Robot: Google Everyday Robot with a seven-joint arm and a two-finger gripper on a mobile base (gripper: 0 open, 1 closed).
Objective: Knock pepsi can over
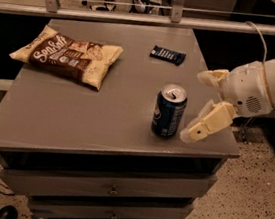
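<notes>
The pepsi can (169,111), dark blue with a silver top, stands upright near the front right of the grey table (76,118). My gripper (200,104) comes in from the right on a white arm. Its fingers (207,123) are spread open, one low next to the can's right side and one higher behind it. The near fingertip is just right of the can, close to it; I cannot tell if it touches.
A brown and yellow chip bag (69,55) lies at the back left of the table. A small dark wrapped bar (168,55) lies at the back, behind the can. The table's right edge is under the gripper. Drawers are below, speckled floor to the right.
</notes>
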